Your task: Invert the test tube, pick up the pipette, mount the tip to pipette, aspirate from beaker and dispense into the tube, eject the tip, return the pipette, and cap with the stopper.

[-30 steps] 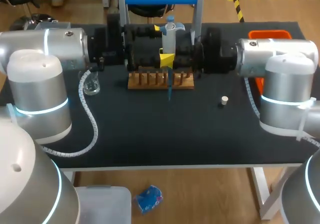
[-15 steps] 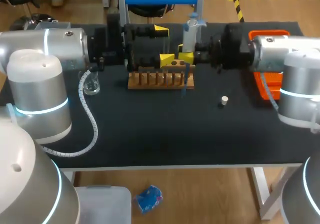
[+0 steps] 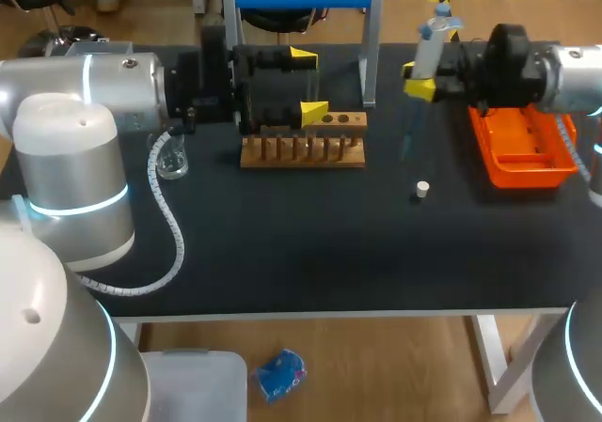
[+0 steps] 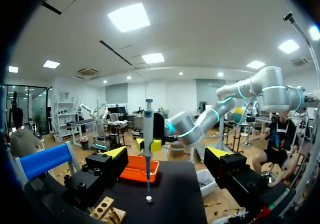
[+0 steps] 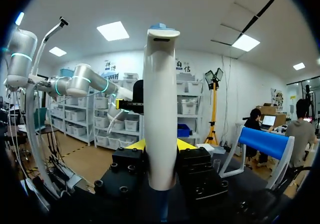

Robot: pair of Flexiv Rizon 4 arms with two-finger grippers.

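Tabletop (image 3: 282, 243), black, with 2 arms over its far half: the left arm (image 3: 103, 84) from the left, the right arm (image 3: 555, 74) from the right. An orange tray (image 3: 522, 154) lies below the right arm's wrist, and a wooden rack (image 3: 303, 149) sits mid-table.

The left gripper (image 3: 308, 86) hangs over the rack with its 2 fingers spread wide. Its wrist view shows them far apart with nothing gripped between them, which the head view cannot settle.

The right gripper (image 3: 416, 79) is clamped on the pipette (image 3: 431, 41), held upright above the table between rack and tray. The right wrist view shows the white body squeezed between both fingers. It hides only the middle of that view.

A glass beaker (image 3: 172, 164) stands near the rack's left end, just beside the left arm. The white stopper (image 3: 422, 190) stands nearer the table's front edge than the pipette.

The thin blue tip (image 3: 406, 145) hangs from the pipette. From the left wrist it lines up with the stopper, but the head view shows the 2 apart.
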